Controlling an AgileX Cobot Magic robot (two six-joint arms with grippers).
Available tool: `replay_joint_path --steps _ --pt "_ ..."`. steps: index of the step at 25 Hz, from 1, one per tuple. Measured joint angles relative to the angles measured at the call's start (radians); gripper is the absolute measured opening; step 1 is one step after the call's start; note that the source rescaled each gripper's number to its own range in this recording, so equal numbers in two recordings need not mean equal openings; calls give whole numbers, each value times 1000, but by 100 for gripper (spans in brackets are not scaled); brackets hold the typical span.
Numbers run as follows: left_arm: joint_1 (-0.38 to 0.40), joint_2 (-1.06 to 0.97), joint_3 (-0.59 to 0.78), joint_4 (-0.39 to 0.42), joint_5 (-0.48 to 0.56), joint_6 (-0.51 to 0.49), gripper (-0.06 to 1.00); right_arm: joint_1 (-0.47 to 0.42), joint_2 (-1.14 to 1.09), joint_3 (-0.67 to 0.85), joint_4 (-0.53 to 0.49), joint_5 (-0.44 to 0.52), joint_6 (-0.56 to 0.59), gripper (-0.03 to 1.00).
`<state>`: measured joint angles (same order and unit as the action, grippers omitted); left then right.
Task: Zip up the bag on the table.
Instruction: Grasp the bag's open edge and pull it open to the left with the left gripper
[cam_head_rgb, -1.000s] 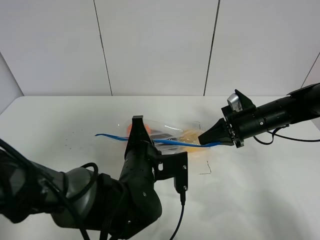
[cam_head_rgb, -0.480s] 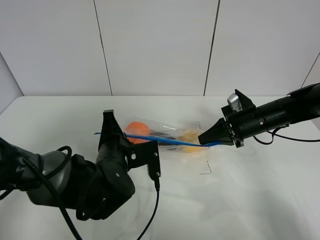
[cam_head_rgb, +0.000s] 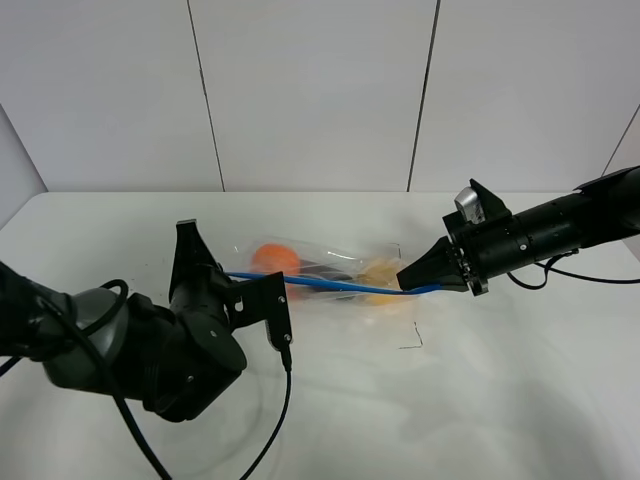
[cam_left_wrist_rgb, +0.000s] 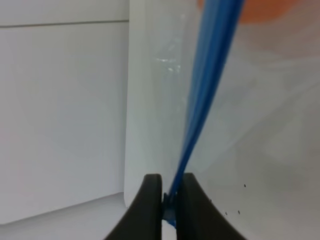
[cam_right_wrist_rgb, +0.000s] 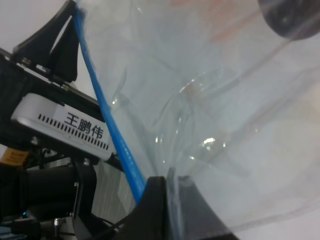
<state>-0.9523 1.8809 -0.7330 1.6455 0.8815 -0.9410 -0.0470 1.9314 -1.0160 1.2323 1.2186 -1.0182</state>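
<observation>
Left arm (cam_head_rgb: 170, 345): black, folded low, elbow bent. Left gripper (cam_left_wrist_rgb: 169, 192): jaws pinched on the bag (cam_left_wrist_rgb: 206, 100). Right arm (cam_head_rgb: 545, 235): stretched inward, near level. Right gripper (cam_head_rgb: 405, 282): jaws pinched on the bag likewise.

Bag (cam_head_rgb: 338, 266) left end hidden behind left arm (cam_head_rgb: 190, 340); orange (cam_left_wrist_rgb: 275, 7) blurred, cut by frame edge

Here's the bag (cam_head_rgb: 345, 258), clear crinkly plastic, out on the white matte surface (cam_head_rgb: 500, 380) near the middle, stretched lengthwise from left to right. The blue zipper strip (cam_head_rgb: 330, 284) along its near edge is pulled into one taut straight line, with the left gripper (cam_left_wrist_rgb: 168, 200) pinching one end and the right gripper (cam_head_rgb: 408, 283) clamped on the other. Through the plastic there's an orange (cam_head_rgb: 272, 258) at the left end, a dark eggplant (cam_head_rgb: 322, 269) mid-bag and a yellow pear (cam_head_rgb: 380, 272) on the right
</observation>
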Motion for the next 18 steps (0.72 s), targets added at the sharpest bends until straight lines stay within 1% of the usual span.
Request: replay_joint_path --steps 4,13,18 --pt "16 0 0 0 1 0 0 0 0 0 0 0 0 0" --pt "20 0 5 -7 10 -3 0 0 0 0 -9 0 0 0" --pt "53 0 5 12 -2 -4 0 0 0 0 8 0 0 0"
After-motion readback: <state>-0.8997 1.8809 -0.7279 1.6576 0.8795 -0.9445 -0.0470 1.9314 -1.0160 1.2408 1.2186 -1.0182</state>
